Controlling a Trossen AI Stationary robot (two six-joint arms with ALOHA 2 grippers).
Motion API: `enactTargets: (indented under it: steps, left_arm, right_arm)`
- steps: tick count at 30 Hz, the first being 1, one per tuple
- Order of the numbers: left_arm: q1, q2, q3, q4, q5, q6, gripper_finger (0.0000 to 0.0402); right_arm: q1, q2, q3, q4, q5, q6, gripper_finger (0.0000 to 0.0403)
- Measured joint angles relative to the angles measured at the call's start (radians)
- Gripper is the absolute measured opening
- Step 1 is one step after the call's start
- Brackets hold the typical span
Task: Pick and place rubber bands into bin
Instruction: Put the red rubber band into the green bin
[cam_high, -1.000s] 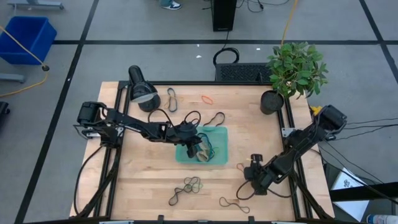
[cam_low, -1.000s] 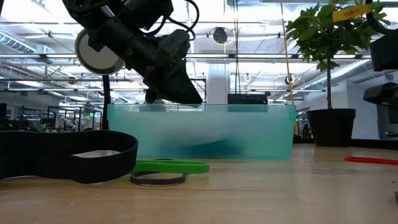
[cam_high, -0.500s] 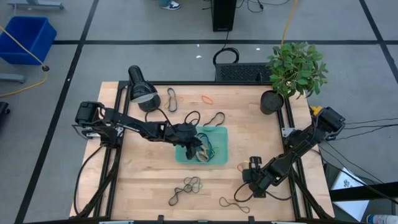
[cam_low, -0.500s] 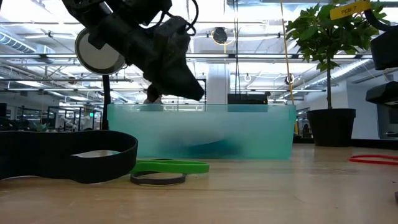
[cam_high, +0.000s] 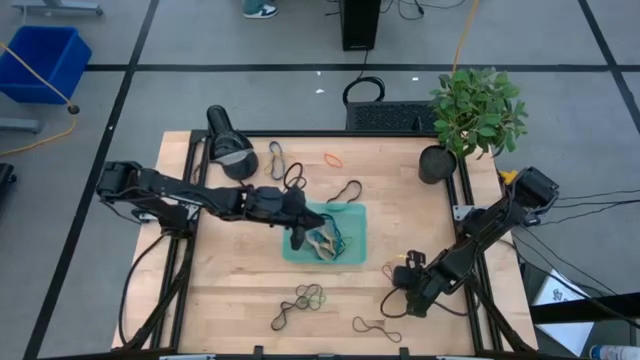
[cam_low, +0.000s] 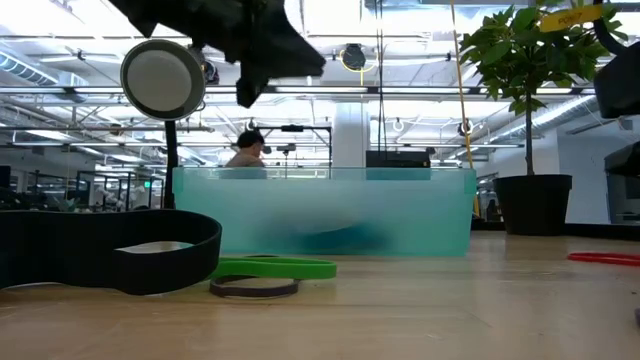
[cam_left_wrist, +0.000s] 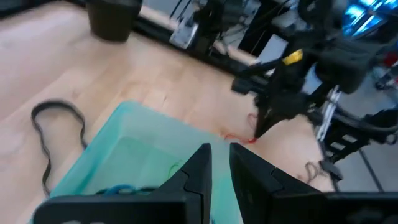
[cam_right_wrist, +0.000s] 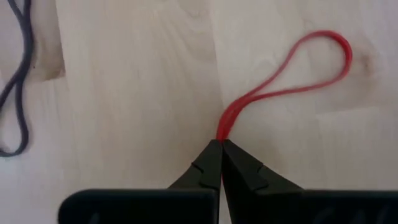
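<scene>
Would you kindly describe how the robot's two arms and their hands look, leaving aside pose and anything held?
Both arms are dark, nearly black, slim and jointed, with black cables looping along them. The left hand ends in two flat, black, wedge-shaped fingers tapering to narrow tips. The right hand has the same black pointed fingers on a broad dark base. A small yellow tag sits near the right arm's base.

Colours on the pale wood table (cam_high: 240, 290)

A red rubber band (cam_right_wrist: 292, 71) is showing against light wood grain, the translucent teal bin (cam_high: 350, 250) is glowing green-blue, and a green band (cam_low: 275, 267) is lying by a black one (cam_low: 110, 250).
</scene>
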Motion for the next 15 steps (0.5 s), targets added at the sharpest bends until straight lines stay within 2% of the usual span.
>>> enactTargets:
  steps: [10, 15]
  left_arm:
    - [-0.033, -0.021, 0.0, -0.001, 0.0, 0.027, 0.0063]
    - [-0.063, -0.021, 0.0, -0.003, 0.001, 0.044, 0.0063]
  right_arm:
    - [-0.015, -0.159, -0.002, -0.043, 0.092, 0.013, 0.0]
    - [-0.042, -0.244, -0.002, -0.04, 0.226, -0.036, 0.0]
